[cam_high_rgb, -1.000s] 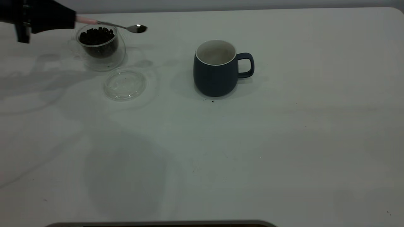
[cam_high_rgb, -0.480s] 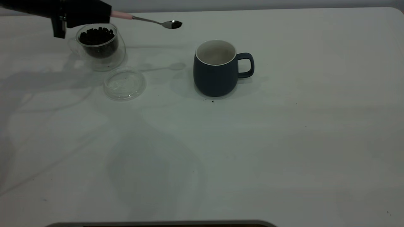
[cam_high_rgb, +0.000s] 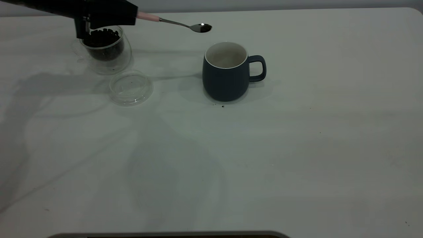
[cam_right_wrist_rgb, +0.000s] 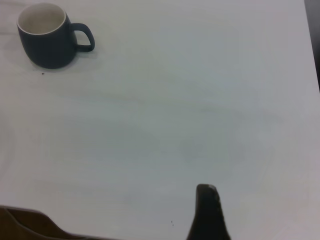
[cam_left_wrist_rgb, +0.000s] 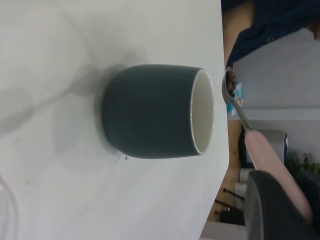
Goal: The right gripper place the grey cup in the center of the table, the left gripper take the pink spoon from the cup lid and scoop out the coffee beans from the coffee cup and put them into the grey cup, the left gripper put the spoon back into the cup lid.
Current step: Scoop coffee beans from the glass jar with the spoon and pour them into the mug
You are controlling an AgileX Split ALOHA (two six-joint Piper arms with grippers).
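The grey cup (cam_high_rgb: pixel 226 71) stands upright near the table's middle, handle to the right, empty as far as I can see. My left gripper (cam_high_rgb: pixel 131 15) is shut on the pink spoon (cam_high_rgb: pixel 178 23) by its pink handle, above and just right of the glass coffee cup (cam_high_rgb: pixel 104 46) full of coffee beans. The spoon's bowl hovers just up-left of the grey cup's rim. In the left wrist view the spoon (cam_left_wrist_rgb: pixel 232 87) holds a few beans beside the grey cup (cam_left_wrist_rgb: pixel 155 111). The clear cup lid (cam_high_rgb: pixel 131 87) lies empty. The right gripper (cam_right_wrist_rgb: pixel 207 212) stays far back from the grey cup (cam_right_wrist_rgb: pixel 47 42).
A few dark crumbs (cam_high_rgb: pixel 222 106) lie in front of the grey cup. The table's (cam_high_rgb: pixel 297 148) right half and front are bare white surface. The table's far edge runs just behind the spoon.
My left gripper has carried the spoon rightward from over the coffee cup towards the grey cup. The cups and lid have not moved.
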